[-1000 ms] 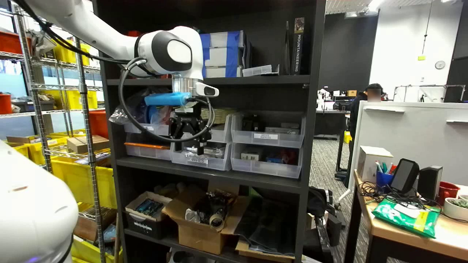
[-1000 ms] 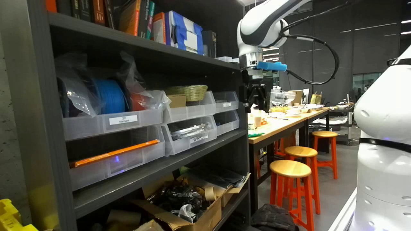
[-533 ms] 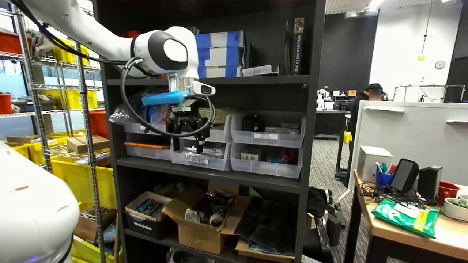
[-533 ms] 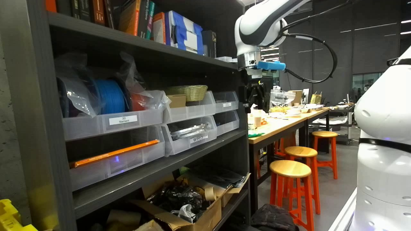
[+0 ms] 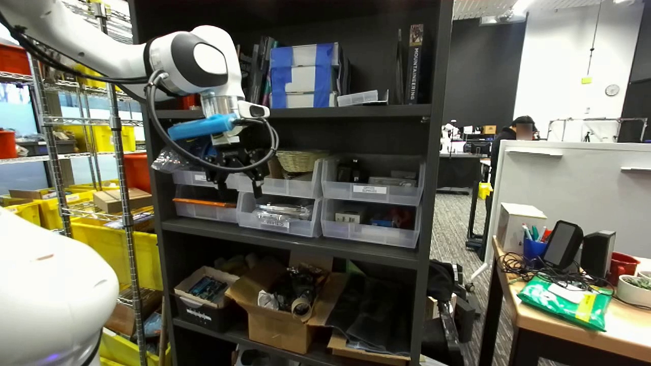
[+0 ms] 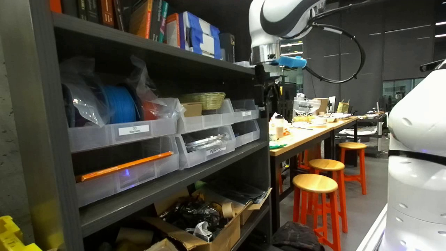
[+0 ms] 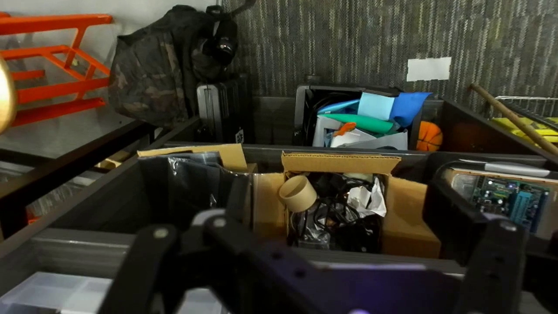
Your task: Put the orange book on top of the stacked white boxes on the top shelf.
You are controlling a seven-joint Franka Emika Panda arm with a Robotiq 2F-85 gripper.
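The thin orange book (image 5: 205,203) lies across the lower left clear bin on the middle board. It also shows in an exterior view (image 6: 125,167). The stacked white boxes (image 5: 303,75) with blue bands stand on the top shelf (image 5: 376,111); the stack shows in both exterior views (image 6: 206,43). My gripper (image 5: 240,193) is open and empty, its fingers wide apart in the wrist view (image 7: 344,209). It hangs slightly tilted in front of the bins, up and right of the book in an exterior view. Neither book nor stack shows in the wrist view.
Upright books (image 6: 158,21) stand beside the stack, with a clear plastic tray (image 5: 358,98) on its other side. Clear bins (image 5: 371,183) fill the middle board. A plastic-wrapped blue spool (image 6: 120,104) sits above the book. An open cardboard box (image 7: 335,161) is below.
In an exterior view my arm and gripper have moved left and a little up, and the gripper has tilted. More of the upright books beside the stack shows. The orange book has not moved.
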